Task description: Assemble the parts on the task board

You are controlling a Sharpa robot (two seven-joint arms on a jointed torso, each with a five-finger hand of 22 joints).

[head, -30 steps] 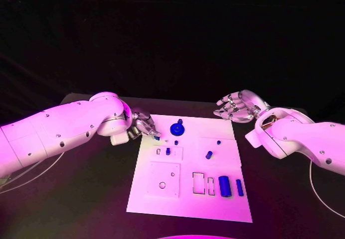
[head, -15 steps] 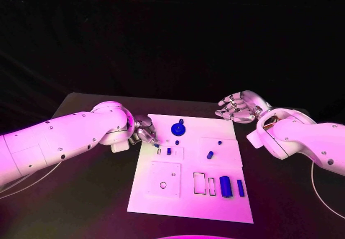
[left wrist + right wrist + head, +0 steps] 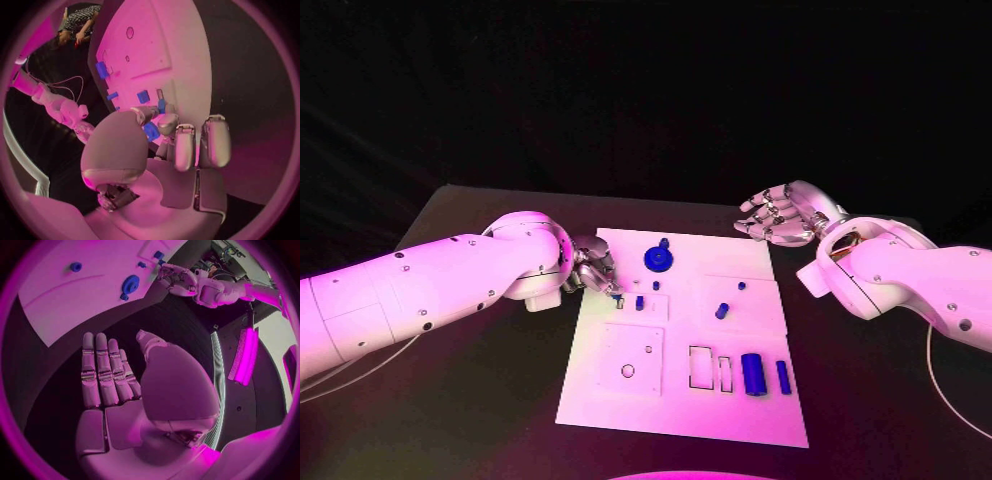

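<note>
The white task board (image 3: 632,400) lies in the middle of the black table. My left hand (image 3: 594,270) hovers over the board's left edge and pinches a small blue part (image 3: 151,131) between thumb and fingertips. It is next to a small slot (image 3: 619,303) and a blue peg (image 3: 638,301). A blue gear (image 3: 656,260) sits at the far end of the board, also visible from the right wrist as the gear (image 3: 130,284). My right hand (image 3: 782,215) is raised past the board's far right corner, fingers apart, holding nothing.
On the board lie a blue cylinder (image 3: 751,373) and a blue bar (image 3: 782,377) near the front right, beside two empty rectangular slots (image 3: 698,367). Two small blue pieces (image 3: 720,311) stand mid-right. A raised square plate (image 3: 630,358) sits at the front left.
My left hand has moved a little nearer along the board's left edge, carrying the small blue part toward the slot by the peg. The right hand has stayed where it was.
</note>
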